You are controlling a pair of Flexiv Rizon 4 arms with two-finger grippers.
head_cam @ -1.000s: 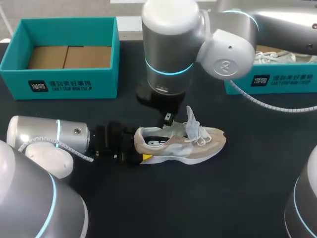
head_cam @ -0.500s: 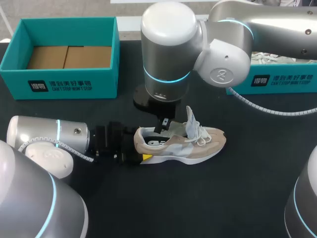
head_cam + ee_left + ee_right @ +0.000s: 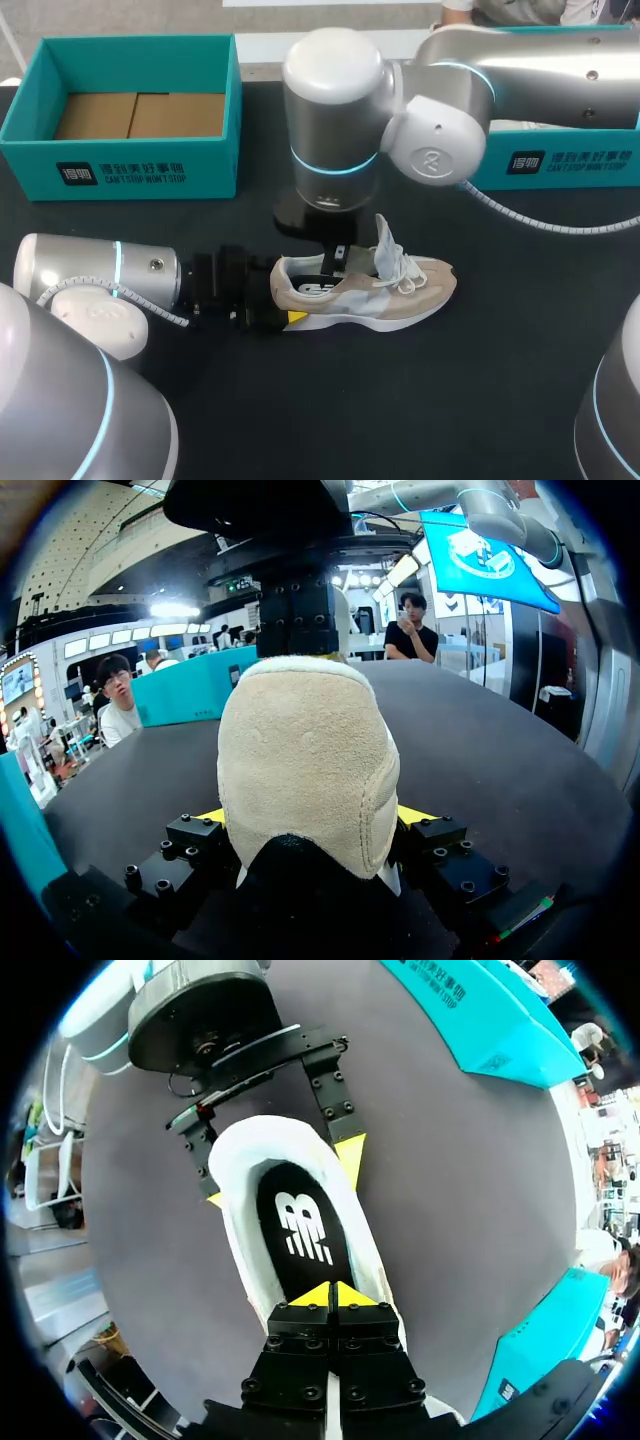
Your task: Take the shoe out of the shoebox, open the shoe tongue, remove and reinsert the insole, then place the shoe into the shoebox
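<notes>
A beige and white shoe lies on its sole on the black table, toe to the right, its tongue pulled upright. My left gripper comes in low from the left, and its yellow-tipped fingers clamp the heel from both sides. From above, my right gripper hangs at the shoe's opening. In the right wrist view its tips are pressed together just over the black insole, which lies flat inside the shoe, and my left gripper shows at the heel.
An open teal shoebox with a brown cardboard floor stands at the back left. A second teal box stands at the back right, partly behind my right arm. Bare black table lies in front of the shoe.
My right arm has swung slightly and lowered, bringing its shut gripper down to the shoe's opening. The left gripper and the shoe have stayed put.
</notes>
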